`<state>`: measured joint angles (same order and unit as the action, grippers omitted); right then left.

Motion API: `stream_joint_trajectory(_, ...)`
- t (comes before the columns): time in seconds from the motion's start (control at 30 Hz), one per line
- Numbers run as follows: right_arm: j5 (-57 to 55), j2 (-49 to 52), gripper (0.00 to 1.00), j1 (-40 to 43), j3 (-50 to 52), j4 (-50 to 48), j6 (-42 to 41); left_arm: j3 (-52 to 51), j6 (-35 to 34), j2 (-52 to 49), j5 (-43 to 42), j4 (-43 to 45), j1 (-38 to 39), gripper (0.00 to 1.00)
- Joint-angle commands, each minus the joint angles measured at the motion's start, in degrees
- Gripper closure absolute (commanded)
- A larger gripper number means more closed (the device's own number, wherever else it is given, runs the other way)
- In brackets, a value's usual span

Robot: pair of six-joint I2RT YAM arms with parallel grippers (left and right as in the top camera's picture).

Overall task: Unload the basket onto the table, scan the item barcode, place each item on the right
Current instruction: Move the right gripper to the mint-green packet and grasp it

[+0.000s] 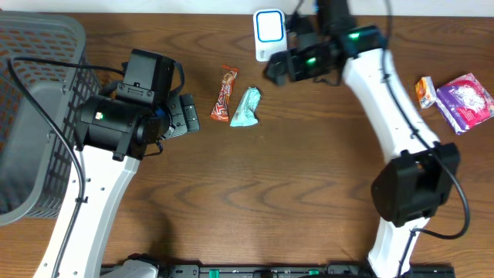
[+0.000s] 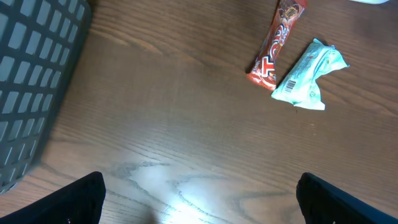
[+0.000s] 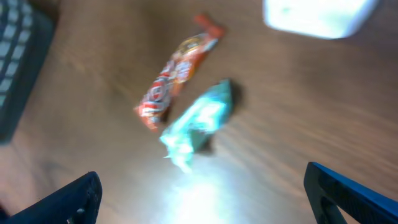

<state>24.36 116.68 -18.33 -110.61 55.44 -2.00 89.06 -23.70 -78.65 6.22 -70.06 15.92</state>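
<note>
Two small items lie side by side on the wooden table: a red-orange snack bar [image 1: 225, 94] [image 2: 277, 40] [image 3: 177, 74] and a teal packet [image 1: 247, 106] [image 2: 308, 76] [image 3: 199, 118]. The teal packet's barcode faces up in the left wrist view. A white scanner [image 1: 268, 32] [image 3: 317, 15] stands at the far edge behind them. My left gripper [image 1: 184, 116] [image 2: 202, 208] is open and empty, just left of the bar. My right gripper [image 1: 276, 69] [image 3: 214, 202] is open and empty, to the right of and beyond the teal packet, near the scanner. The right wrist view is blurred.
A grey mesh basket [image 1: 38, 100] [image 2: 37, 74] fills the left edge of the table. An orange packet [image 1: 425, 91] and a pink-purple packet [image 1: 465, 102] lie at the far right. Bare wood stretches across the middle and front.
</note>
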Motion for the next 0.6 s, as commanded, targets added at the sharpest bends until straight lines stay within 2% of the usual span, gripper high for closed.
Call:
stream_joint_trajectory(0.0, -5.22, 3.43, 0.01, -3.89, 0.48, 0.02, -7.02, -0.04, 0.57, -0.02, 0.7, 0.0, 0.02, 0.02)
stream_joint_trajectory(0.27, -7.61, 11.87, 0.01, -5.53, 0.48, -4.46, -21.99, -0.04, 0.57, -0.02, 0.7, 0.02, 0.02, 0.02)
stream_joint_trajectory(0.33, -5.33, 13.81, 0.01, -5.33, 0.48, -5.53, -22.86, -0.04, 0.57, -0.02, 0.7, 0.0, 0.02, 0.02)
stream_joint_trajectory(0.43, 1.75, 17.99, 0.17, -5.29, 0.48, -7.91, -22.84, -0.04, 0.57, -0.02, 0.7, 0.0, 0.02, 0.02)
stream_joint_trajectory(0.57, 6.58, 21.73, 0.19, -5.64, 0.48, -9.97, -22.84, -0.04, 0.57, -0.02, 0.68, 0.0, 0.02, 0.02)
